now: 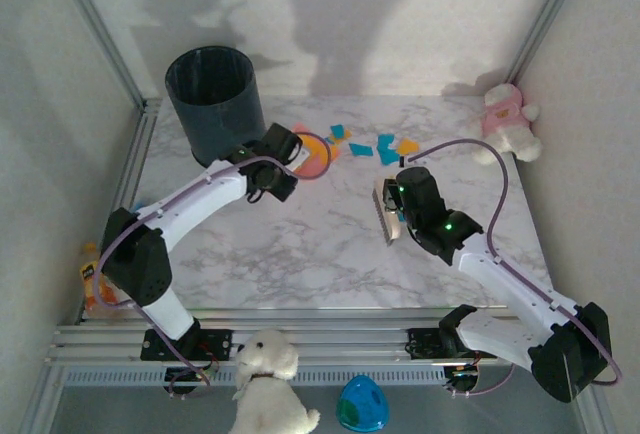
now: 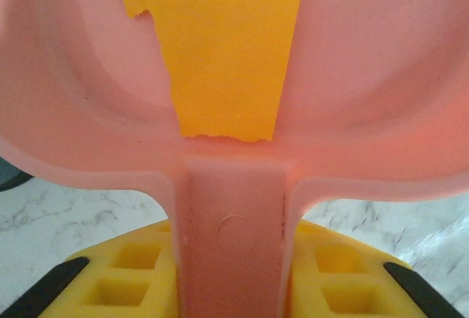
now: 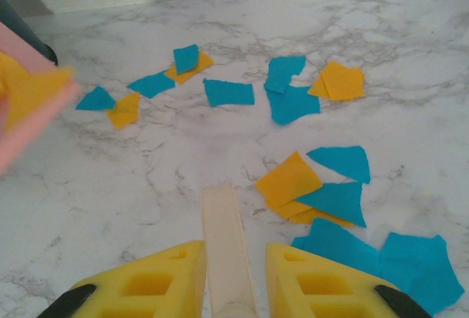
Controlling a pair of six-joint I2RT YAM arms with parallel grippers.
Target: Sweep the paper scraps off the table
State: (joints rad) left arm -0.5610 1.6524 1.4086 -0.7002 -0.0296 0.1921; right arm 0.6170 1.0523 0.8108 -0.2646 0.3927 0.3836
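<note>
Orange and blue paper scraps [image 1: 385,144] lie scattered on the far middle of the marble table [image 1: 300,254]; several of them [image 3: 293,179] lie just ahead and to the right of my right gripper. My left gripper [image 2: 233,281] is shut on the handle [image 2: 233,237] of a pink dustpan [image 1: 314,154], and an orange scrap [image 2: 227,47] lies inside the pan. My right gripper [image 3: 234,281] is shut on the cream handle [image 3: 223,230] of a small brush [image 1: 385,214]. The pan's edge [image 3: 29,105] sits to the left of the scraps.
A dark round bin [image 1: 213,99] stands at the back left, close behind my left arm. A pink and white plush toy [image 1: 508,119] sits at the back right corner. A white plush dog [image 1: 268,384] and a blue egg-shaped object [image 1: 362,404] lie below the near rail.
</note>
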